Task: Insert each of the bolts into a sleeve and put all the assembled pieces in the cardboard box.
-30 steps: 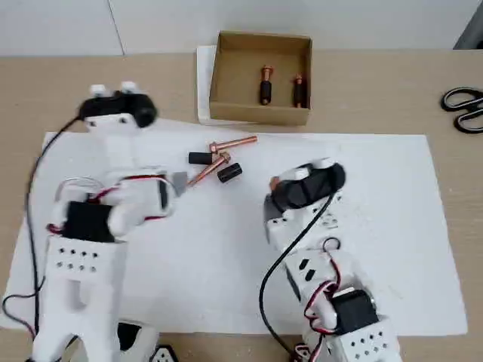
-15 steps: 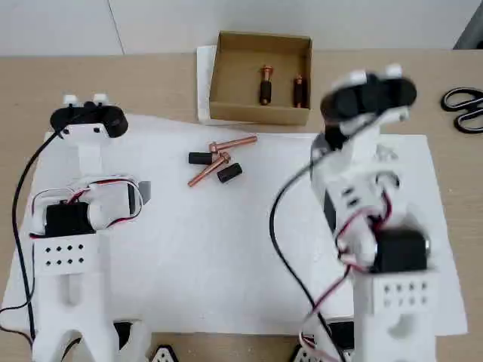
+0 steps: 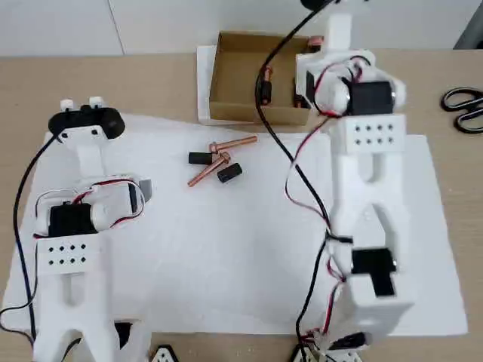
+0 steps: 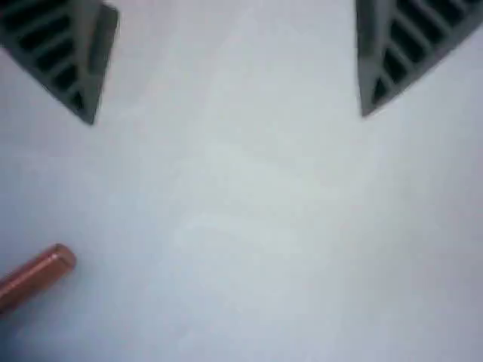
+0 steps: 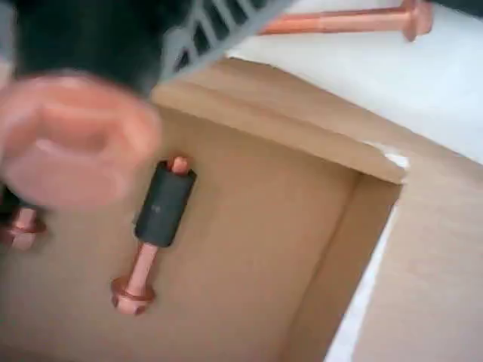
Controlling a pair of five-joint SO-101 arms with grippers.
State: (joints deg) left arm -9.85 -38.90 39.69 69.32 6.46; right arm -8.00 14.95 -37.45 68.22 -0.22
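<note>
Right fingers hold bolt over cardboard box

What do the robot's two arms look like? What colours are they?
The left arm and right arm are chunky white plastic with black motor blocks. Thin red, black and white cables loop along them. Each has a white plate with rows of little round holes. The left tool has dark grey ridged fingers.

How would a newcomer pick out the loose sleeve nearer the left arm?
On the white sheet, close to the cardboard box, lie two copper bolts and two black sleeves. It is the sleeve at the end nearer the left arm, lying parallel to the box's near wall; the other sleeve sits tilted.
</note>
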